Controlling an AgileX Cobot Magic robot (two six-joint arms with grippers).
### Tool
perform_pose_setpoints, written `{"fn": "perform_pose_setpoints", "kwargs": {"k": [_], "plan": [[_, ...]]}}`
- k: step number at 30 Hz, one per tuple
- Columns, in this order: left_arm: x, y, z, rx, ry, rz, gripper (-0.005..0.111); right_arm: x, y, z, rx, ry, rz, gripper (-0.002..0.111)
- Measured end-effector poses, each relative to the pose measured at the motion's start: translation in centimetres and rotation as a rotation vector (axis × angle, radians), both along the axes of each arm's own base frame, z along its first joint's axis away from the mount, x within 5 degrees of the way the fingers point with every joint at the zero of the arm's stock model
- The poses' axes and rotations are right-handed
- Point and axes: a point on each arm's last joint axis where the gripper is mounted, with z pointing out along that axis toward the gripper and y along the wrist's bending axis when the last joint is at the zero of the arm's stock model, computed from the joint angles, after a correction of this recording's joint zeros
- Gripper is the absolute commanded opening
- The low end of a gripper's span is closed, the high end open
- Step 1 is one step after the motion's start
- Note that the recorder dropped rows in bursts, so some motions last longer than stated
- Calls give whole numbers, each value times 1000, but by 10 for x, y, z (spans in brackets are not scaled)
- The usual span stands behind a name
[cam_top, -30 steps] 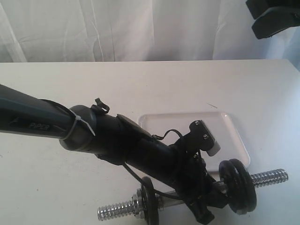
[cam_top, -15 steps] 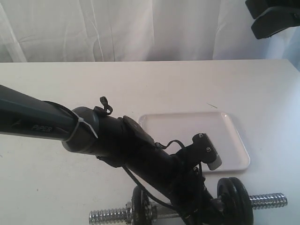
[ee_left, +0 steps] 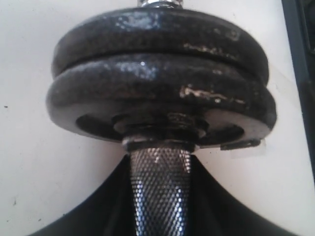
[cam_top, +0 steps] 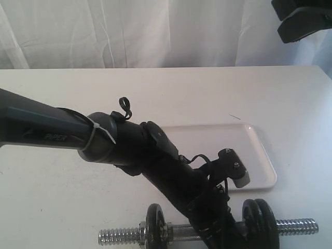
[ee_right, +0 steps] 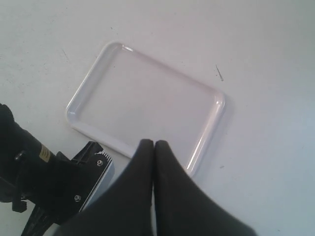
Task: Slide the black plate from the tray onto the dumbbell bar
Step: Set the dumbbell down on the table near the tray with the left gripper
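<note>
1. A white curtain (cam_top: 155, 31) hangs behind a white table (cam_top: 62, 197).
2. The tray (cam_top: 262, 150), right of centre, shows only its own white floor.
3. The black plate (cam_top: 271, 224) is off the tray. It sits on the dumbbell bar (cam_top: 298, 226) at the lower right, the outer of two discs pressed together.
4. The left gripper (cam_top: 212, 236) is clamped on the dumbbell bar's knurled middle.
5. The right gripper (ee_right: 153, 147) hangs above the tray with its fingers pressed together.
</note>
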Motion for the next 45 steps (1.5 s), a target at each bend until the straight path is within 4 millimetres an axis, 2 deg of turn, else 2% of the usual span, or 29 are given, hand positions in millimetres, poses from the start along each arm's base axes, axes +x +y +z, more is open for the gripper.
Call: {"fn": "perform_pose_setpoints", "kwargs": {"k": [15, 17, 22, 25, 45], "plan": [[1, -1, 0, 12, 4, 18, 0, 0, 0, 0, 3, 1, 1, 0], [1, -1, 0, 12, 4, 18, 5, 0, 0, 0, 3, 1, 1, 0], [1, -1, 0, 13, 6, 20, 27, 0, 0, 0, 3, 1, 1, 0], [1, -1, 0, 13, 7, 21, 32, 0, 0, 0, 3, 1, 1, 0], [1, 1, 0, 47, 12, 30, 33, 0, 0, 0, 3, 1, 1, 0]]}}
